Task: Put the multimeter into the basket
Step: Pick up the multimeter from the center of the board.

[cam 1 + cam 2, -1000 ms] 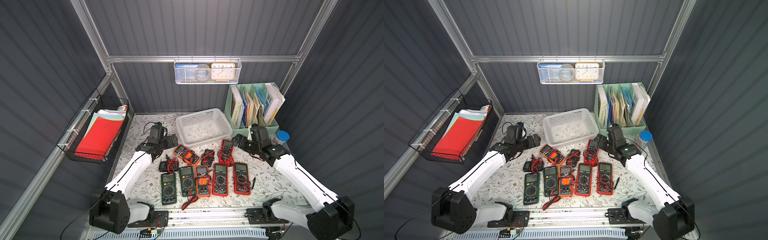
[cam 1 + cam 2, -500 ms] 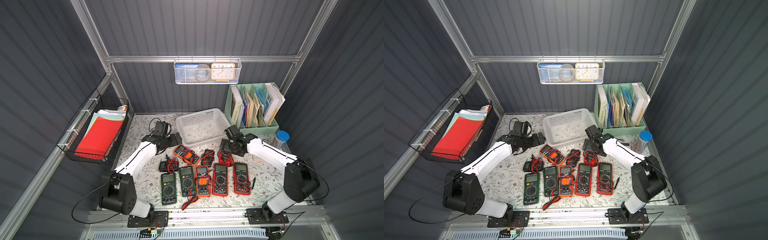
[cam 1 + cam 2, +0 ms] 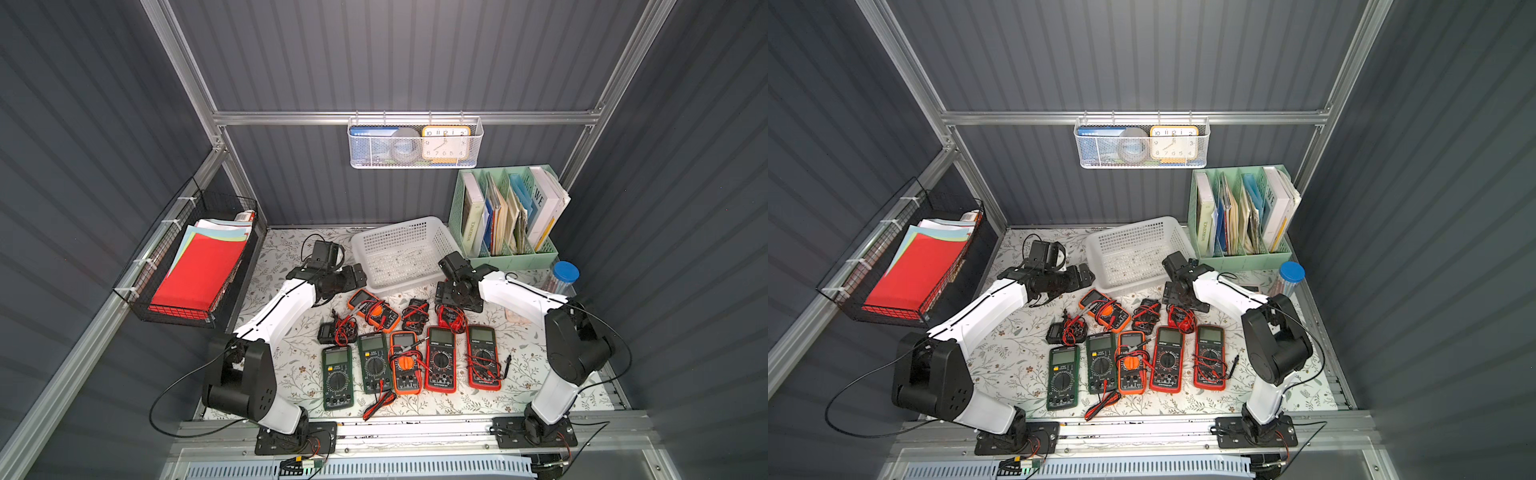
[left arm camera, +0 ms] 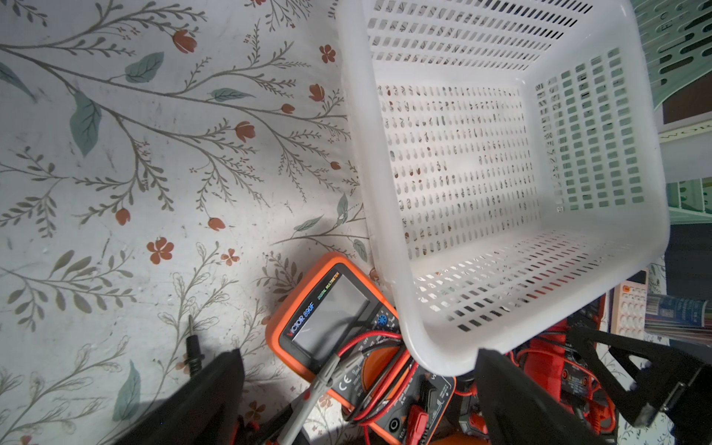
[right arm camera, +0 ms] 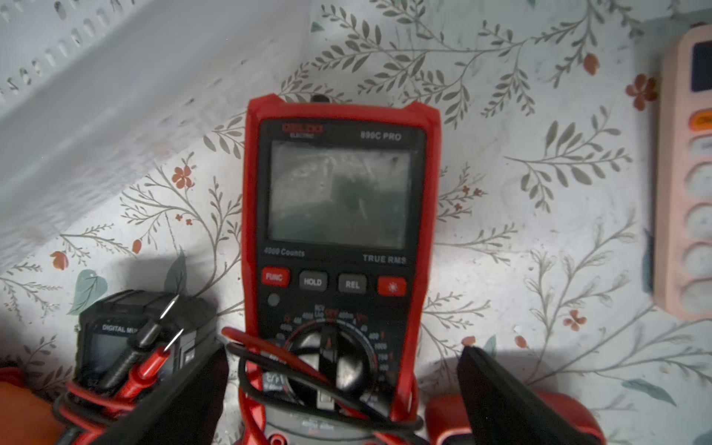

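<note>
The white perforated basket (image 3: 401,253) (image 3: 1133,253) (image 4: 481,173) (image 5: 77,96) stands empty at the back middle of the table. Just in front of its right corner lies a red multimeter (image 5: 339,231) (image 3: 453,318) (image 3: 1181,319), wound with red and black leads. My right gripper (image 5: 343,385) (image 3: 455,297) (image 3: 1177,297) hangs low over its dial end. It is open, with a finger (image 5: 512,400) on either side of the case. My left gripper (image 4: 362,404) (image 3: 359,276) (image 3: 1086,276) is open by the basket's left front corner, above an orange multimeter (image 4: 335,327) (image 3: 374,309).
Several more multimeters (image 3: 440,359) lie in a row toward the front, two small black ones (image 3: 415,309) behind them. A green file holder (image 3: 507,224), a blue-capped jar (image 3: 565,276) and a pink keypad device (image 5: 685,173) stand at the right. A black wire basket (image 3: 195,266) hangs left.
My right gripper has moved left and lower, down over the red multimeter. Both arms have moved their elbows away from the front rail. The left gripper has hardly shifted.
</note>
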